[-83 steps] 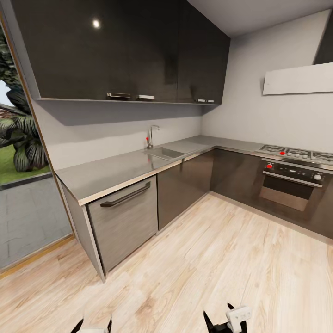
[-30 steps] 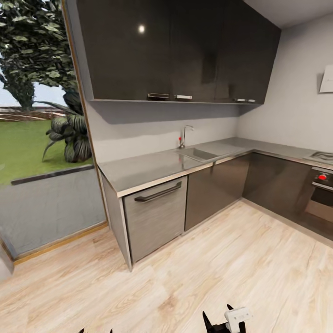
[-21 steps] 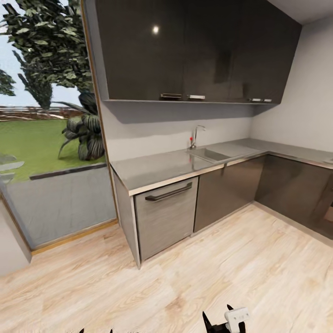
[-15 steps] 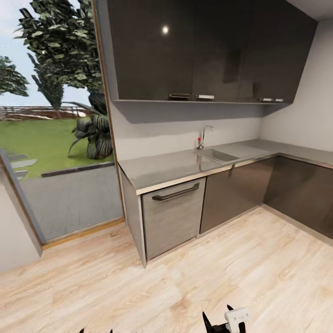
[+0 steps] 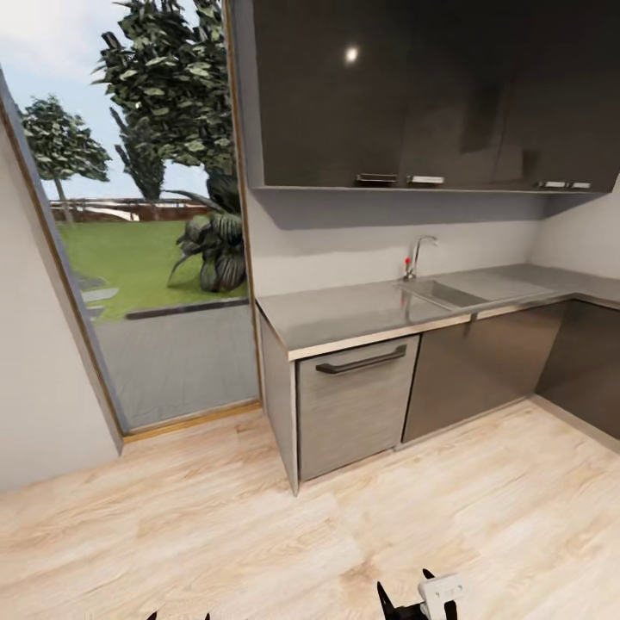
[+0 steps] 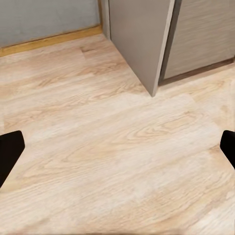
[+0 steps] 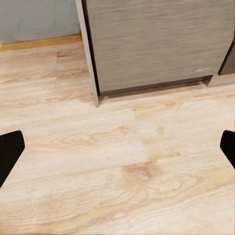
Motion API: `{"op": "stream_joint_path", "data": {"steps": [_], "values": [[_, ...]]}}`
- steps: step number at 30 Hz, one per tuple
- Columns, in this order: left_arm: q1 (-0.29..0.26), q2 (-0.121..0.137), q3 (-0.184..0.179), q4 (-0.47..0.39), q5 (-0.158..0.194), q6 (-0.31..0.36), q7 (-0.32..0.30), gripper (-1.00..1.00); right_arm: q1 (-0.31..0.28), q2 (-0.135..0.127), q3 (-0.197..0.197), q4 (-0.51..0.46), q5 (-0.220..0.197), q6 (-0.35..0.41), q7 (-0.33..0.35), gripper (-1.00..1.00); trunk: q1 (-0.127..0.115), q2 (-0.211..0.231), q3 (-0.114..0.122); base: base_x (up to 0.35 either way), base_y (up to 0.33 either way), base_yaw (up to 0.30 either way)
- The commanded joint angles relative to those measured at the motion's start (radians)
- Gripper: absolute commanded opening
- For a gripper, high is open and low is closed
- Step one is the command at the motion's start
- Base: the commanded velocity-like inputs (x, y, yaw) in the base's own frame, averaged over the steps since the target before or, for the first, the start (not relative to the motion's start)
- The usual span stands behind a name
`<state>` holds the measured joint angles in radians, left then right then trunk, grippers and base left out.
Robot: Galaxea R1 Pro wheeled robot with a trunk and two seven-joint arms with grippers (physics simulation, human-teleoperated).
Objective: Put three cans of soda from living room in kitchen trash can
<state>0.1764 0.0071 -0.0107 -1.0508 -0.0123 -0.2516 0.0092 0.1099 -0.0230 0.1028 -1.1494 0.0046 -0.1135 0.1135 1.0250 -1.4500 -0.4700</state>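
I am in the kitchen: glossy black upper cabinets (image 5: 413,86), an L-shaped steel countertop (image 5: 362,314) with a sink (image 5: 439,293) and tap (image 5: 418,256), dark lower cabinets (image 5: 482,366). The soda cans and the trash can are out of view. My right gripper (image 5: 415,600) hangs low over the wood floor, open and empty; its fingertips (image 7: 11,147) stand far apart in the right wrist view. My left gripper (image 5: 178,616) just pokes up at the head view's lower edge, and its fingertips (image 6: 10,149) are spread wide over bare planks.
A grey dishwasher front (image 5: 353,405) with a dark handle (image 5: 362,360) ends the cabinet run. Left of it a tall glass opening (image 5: 155,258) shows paving, lawn and trees. A pale wall (image 5: 43,387) stands at far left. Pale wood floor (image 5: 258,534) stretches ahead.
The whole view has swung to the left: the oven and hob have left the picture, the counter has slid right, and more of the garden opening and left wall shows. The grippers keep their pose.
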Motion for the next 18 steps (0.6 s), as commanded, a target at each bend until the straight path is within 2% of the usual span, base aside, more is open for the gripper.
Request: {"op": "stream_joint_path", "data": {"steps": [1,18], "values": [[0.000,0.000,0.000,0.000,0.000,0.000,0.000,1.00,0.000,0.000,0.000,0.000,0.000,0.000,0.000,1.00,0.000,0.000,0.000,0.000,0.000,0.259],[0.000,0.000,0.000,0.000,0.000,-0.003,0.000,1.00,0.000,0.000,0.003,0.003,0.000,0.000,0.000,1.00,0.000,0.000,0.000,0.000,0.000,0.259]]}}
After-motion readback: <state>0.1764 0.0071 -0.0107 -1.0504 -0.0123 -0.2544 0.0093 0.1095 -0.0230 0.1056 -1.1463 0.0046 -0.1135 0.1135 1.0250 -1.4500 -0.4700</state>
